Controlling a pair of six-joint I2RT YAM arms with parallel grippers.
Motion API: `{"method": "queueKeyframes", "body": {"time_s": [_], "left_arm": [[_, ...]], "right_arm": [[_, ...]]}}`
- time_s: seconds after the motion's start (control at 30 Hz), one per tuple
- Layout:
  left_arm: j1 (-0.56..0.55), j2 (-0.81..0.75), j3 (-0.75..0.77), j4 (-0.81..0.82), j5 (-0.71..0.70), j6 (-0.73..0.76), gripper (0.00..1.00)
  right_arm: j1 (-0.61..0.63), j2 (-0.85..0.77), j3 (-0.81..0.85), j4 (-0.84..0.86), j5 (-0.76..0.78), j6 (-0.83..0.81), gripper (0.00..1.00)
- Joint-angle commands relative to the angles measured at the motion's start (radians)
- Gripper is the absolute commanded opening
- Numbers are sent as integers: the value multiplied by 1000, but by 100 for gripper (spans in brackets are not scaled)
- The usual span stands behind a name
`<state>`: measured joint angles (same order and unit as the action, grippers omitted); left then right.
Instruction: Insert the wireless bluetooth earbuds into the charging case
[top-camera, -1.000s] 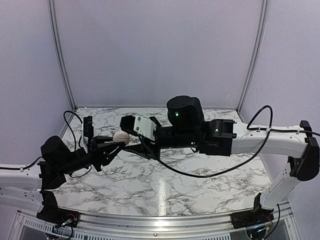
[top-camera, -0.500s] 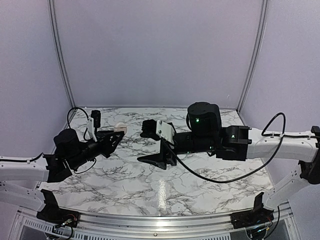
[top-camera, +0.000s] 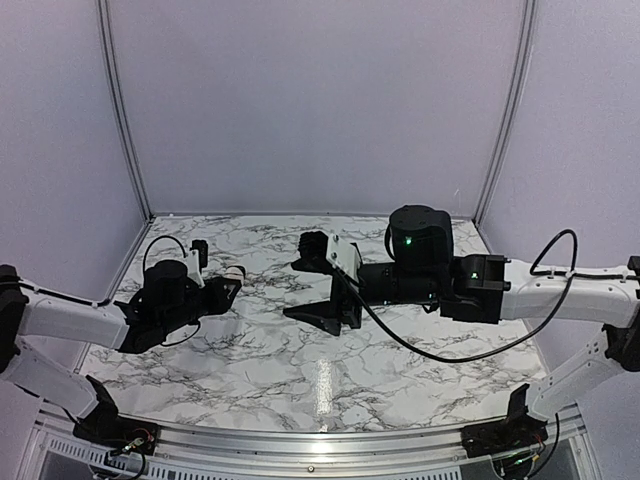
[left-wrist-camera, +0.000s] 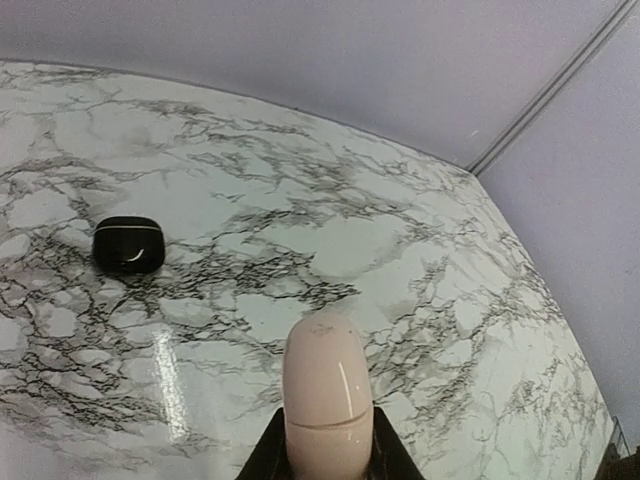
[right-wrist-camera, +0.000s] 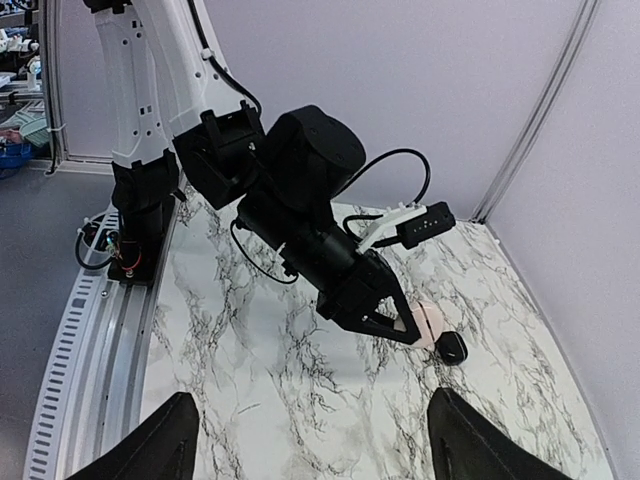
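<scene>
Left wrist view, entry 1: earbud unit (left-wrist-camera: 326, 380). Cream-pink and pebble-shaped, it is clamped at its near end by the left gripper (left-wrist-camera: 328, 445), with the black fingers (left-wrist-camera: 262, 455) pressing on either side. A seam crosses it close to the grip, and no open hollow shows from this angle. The hold is probably meant to bring the earbud unit to the charging case for insertion.

Entry 2: charging case. Small, black and rounded, with a thin pale arc on top. It lies loose on the table (left-wrist-camera: 420, 250), left of and beyond the earbud unit's tip, near it but not touching.

Entry 3: right gripper (right-wrist-camera: 311, 395). Its jaws are spread wide with nothing between them, and it faces the left arm from well back. It looks idle, having handed the earbud unit to the left gripper. The task appears to be well along, though the earbud unit is not yet in the case.

Surface: glossy white marble-pattern top with grey veining and a streak of reflected light. A metal rail (top-camera: 300, 440) runs along the near edge.

Room: plain pale lilac walls (top-camera: 320, 100) on three sides, with slim metal corner posts (top-camera: 120, 110).
</scene>
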<state>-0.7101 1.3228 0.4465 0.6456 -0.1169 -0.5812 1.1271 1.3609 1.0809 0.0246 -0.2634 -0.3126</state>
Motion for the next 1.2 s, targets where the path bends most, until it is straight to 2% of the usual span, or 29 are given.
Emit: {"method": "queueKeyframes", "body": {"time_s": [0.0,0.2,0.33,0.57,0.73,0.87,0.93,1.1,1.17], "left_arm": [[60,89,44,-8,-8,-33,0],[86,251,111,-8,1,11,0],[115,334,151,-6,14,-16,0],[172,466,246,-1,110,-41,3],[227,546,281,-2,252,-88,8],[246,566,284,-10,278,-106,10],[248,569,292,-31,278,-107,15],[250,567,316,-127,245,-91,36],[250,553,320,-169,227,-81,48]], "right_arm": [[-6,-11,10,21,0,18,79],[-6,-4,11,21,-4,26,80],[-6,-5,12,15,-2,29,80],[-6,-8,10,10,6,35,81],[-6,-20,0,10,39,35,82],[-6,-22,-3,8,49,35,83],[-6,-22,-3,9,49,37,83],[-6,-22,0,8,49,36,84],[-6,-25,1,7,53,35,84]]}}
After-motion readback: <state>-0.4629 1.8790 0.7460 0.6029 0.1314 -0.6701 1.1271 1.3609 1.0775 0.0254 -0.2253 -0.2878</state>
